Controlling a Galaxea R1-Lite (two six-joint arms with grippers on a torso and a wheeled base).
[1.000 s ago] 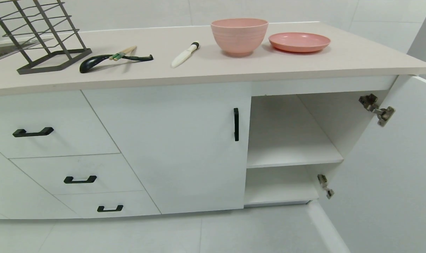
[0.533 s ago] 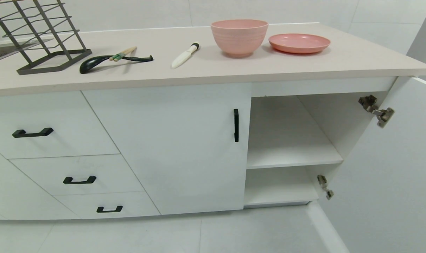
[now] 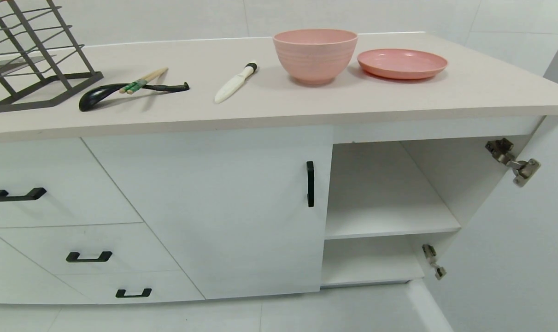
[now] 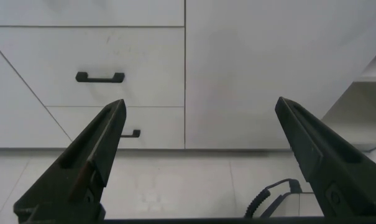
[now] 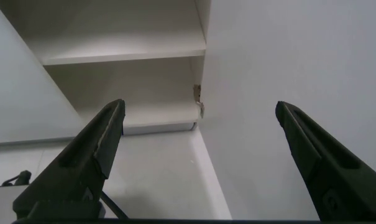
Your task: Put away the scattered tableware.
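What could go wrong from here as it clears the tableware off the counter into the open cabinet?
The chopsticks lie across the black ladle's handle, so lifting either may send the other rolling. The pink bowl and pink plate sit close together; gripping one could nudge the other. The open cabinet door stands near the right gripper, which might bump it.

A dark wire rack (image 3: 48,92) stood at the counter's (image 3: 191,110) left end, above three white drawers (image 3: 99,240) with black handles (image 3: 17,195), beside a closed door (image 3: 214,207).
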